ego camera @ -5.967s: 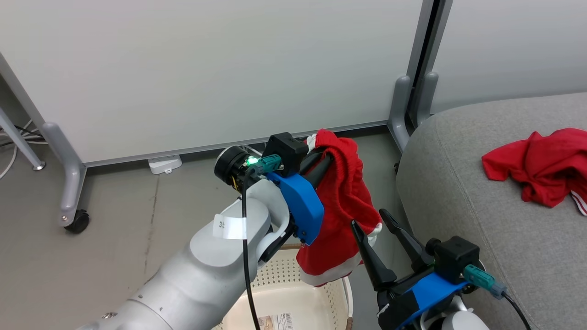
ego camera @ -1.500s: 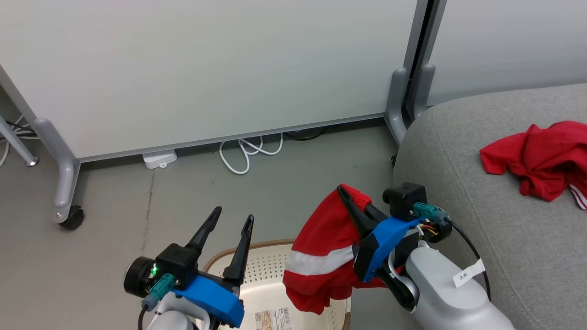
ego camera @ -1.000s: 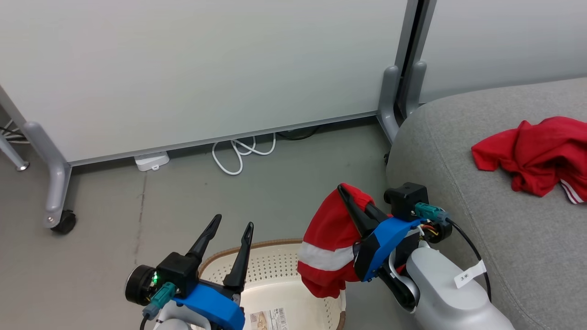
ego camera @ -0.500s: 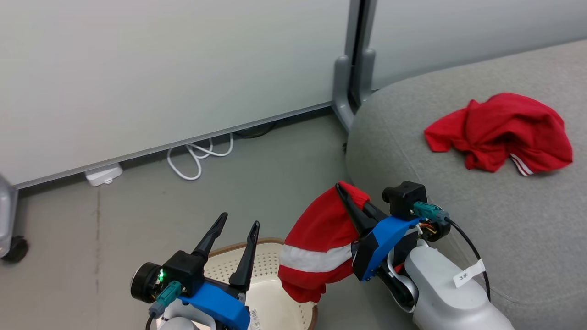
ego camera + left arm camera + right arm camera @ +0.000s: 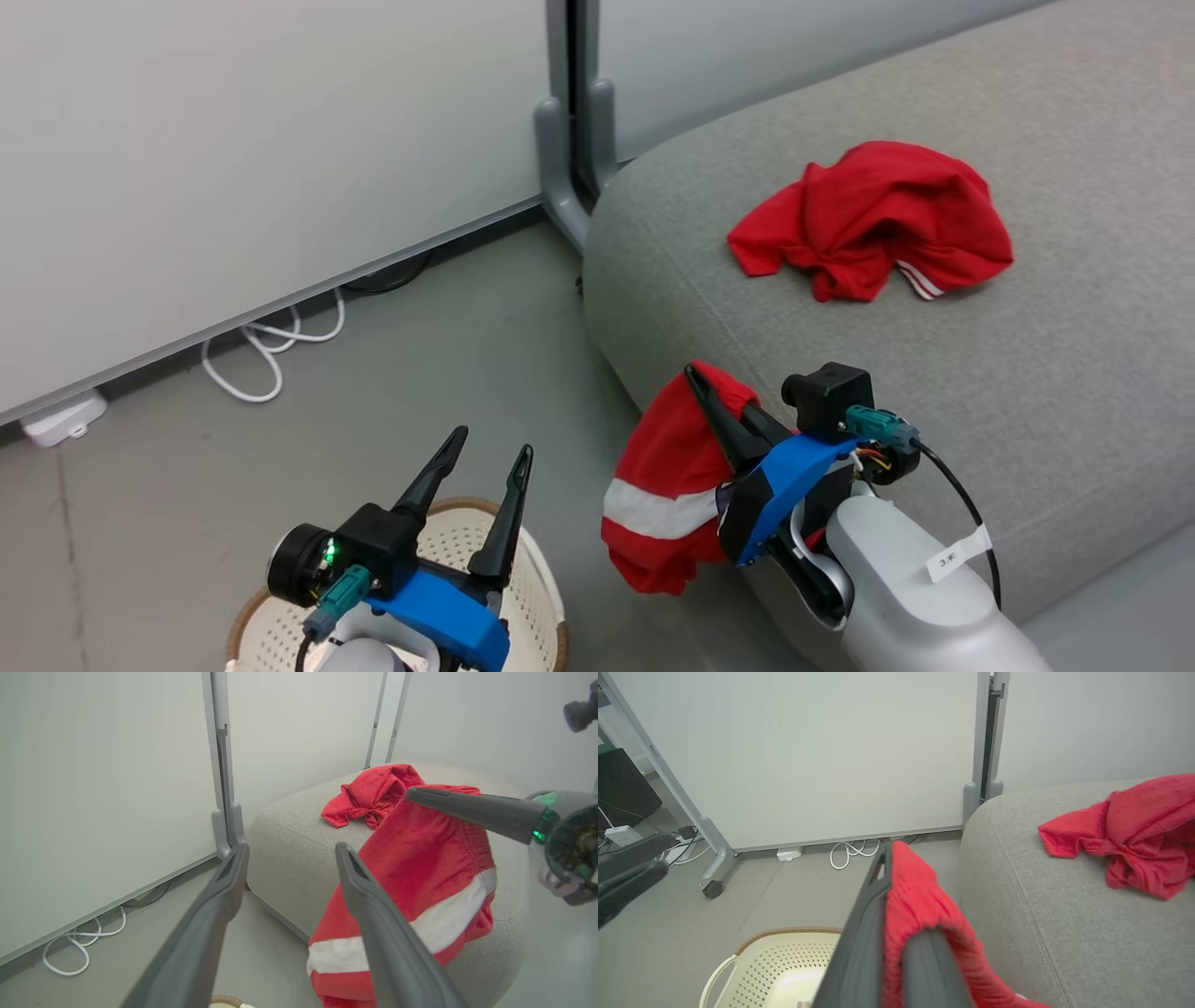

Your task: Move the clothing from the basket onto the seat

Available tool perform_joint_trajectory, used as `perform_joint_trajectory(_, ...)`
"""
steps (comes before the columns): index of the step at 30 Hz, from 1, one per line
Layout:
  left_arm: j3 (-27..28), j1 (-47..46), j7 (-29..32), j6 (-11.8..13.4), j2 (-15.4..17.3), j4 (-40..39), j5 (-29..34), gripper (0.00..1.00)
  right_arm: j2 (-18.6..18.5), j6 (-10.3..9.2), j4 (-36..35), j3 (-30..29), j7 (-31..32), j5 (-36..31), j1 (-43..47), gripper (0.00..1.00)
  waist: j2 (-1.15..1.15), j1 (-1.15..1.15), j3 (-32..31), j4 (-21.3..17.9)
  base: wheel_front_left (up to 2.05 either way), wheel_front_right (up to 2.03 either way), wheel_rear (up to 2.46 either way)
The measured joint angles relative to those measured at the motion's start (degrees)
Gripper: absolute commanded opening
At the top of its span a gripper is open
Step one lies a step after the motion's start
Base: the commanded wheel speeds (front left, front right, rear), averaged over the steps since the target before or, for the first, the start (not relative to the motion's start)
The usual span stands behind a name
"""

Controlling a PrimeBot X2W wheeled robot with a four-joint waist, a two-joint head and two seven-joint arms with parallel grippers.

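Note:
My right gripper (image 5: pixel 709 385) is shut on a red garment with a broad white band (image 5: pixel 667 467), which hangs from its fingers beside the near corner of the grey seat (image 5: pixel 1027 373). The left wrist view shows that garment (image 5: pixel 420 868) dangling in front of the seat (image 5: pixel 289 844). A second red garment with thin white stripes (image 5: pixel 873 219) lies crumpled on the seat top. The cream basket (image 5: pixel 537 597) sits on the floor under my left gripper (image 5: pixel 495 441), which is open and holds nothing. The right wrist view shows the basket (image 5: pixel 775 961) below the held garment (image 5: pixel 915 891).
White partition panels on grey posts (image 5: pixel 560 177) stand behind the seat. A white cable (image 5: pixel 271 345) and a power strip (image 5: pixel 61 418) lie on the grey floor along the panel's base. A caster foot (image 5: pixel 712 889) stands further left.
The head camera has swung to the right, so the seat now fills more of the picture and the basket sits lower left. The right gripper still holds the banded garment, now at the seat's corner.

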Motion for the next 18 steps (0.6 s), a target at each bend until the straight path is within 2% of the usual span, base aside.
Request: perform_joint_trajectory(18, -0.54, -0.09, 0.0, 0.0, 0.42, -0.02, -0.26, 1.0, -0.01, 0.0, -1.16, -0.08, 0.0, -0.4, 0.62, 0.0, 0.0, 0.0, 0.78, -9.92, 0.0, 0.0, 0.0)
